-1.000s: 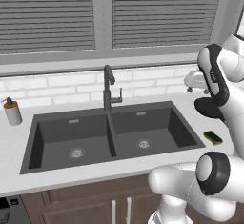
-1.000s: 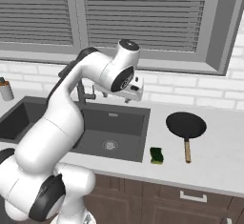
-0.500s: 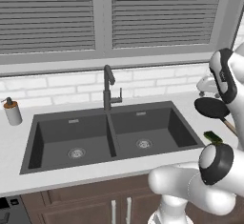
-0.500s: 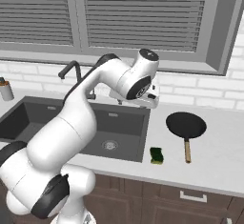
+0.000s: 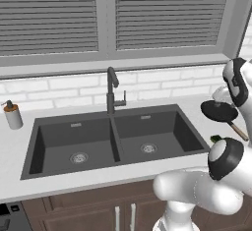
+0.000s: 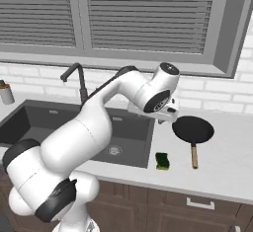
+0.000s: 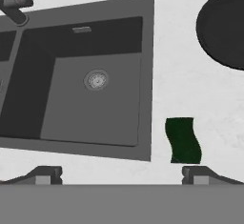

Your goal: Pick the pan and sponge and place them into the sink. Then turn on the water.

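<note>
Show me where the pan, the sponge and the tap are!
pan (image 6: 192,129), right base view, middle of its round black dish.
sponge (image 7: 183,140), hand view, middle of its dark green face.
tap (image 5: 111,91), left base view, on its upright stem.

You will find no readable text, label, brand, number or sign in any of these views. The sink (image 5: 113,141), the pan (image 6: 192,130), the sponge (image 7: 182,140) and the soap bottle (image 5: 13,115) on the tabletop (image 6: 222,167) all carry plain, unmarked surfaces.

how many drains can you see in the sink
2. One drain sits in the left basin of the sink, the other drain in the right basin. None looks hidden.
</note>
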